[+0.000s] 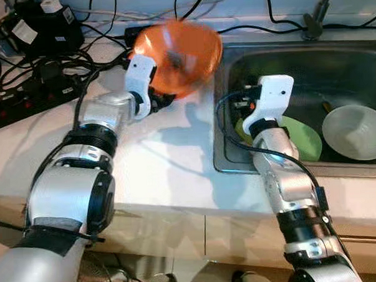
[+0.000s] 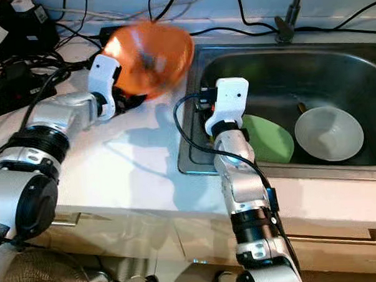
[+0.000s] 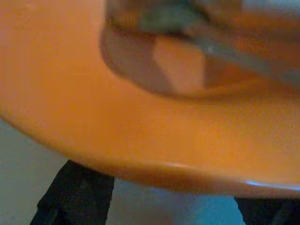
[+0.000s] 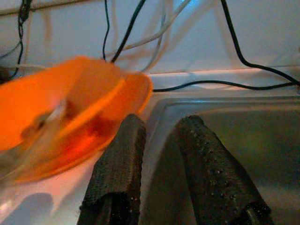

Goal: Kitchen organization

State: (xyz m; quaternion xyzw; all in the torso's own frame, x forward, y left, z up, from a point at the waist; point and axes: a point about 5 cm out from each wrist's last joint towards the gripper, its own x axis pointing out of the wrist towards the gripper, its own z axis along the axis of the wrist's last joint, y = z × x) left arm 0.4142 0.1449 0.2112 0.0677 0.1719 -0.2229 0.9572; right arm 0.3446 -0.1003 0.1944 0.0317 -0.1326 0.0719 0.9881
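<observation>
left eye view shows your left gripper (image 1: pixel 164 95) clamped on the orange bowl (image 1: pixel 181 54), tilted (blurred) above the white counter (image 1: pixel 157 161); your right gripper (image 4: pixel 161 159), fingers slightly apart, hangs over the sink (image 1: pixel 272 59) beside a green plate (image 1: pixel 303 139) and white bowl (image 1: pixel 356 130).

Right eye view. The left gripper (image 2: pixel 129 100) holds an orange bowl (image 2: pixel 152 55), blurred and tilted, above the white countertop (image 2: pixel 127 168) beside the steel sink (image 2: pixel 334 66). The right arm's white wrist housing (image 2: pixel 227 105) stands at the sink's near-left corner. Inside the sink lie a green plate (image 2: pixel 272 140) and a pale bowl (image 2: pixel 329 133). Black cables (image 2: pixel 22 67) crowd the counter's far left.
</observation>
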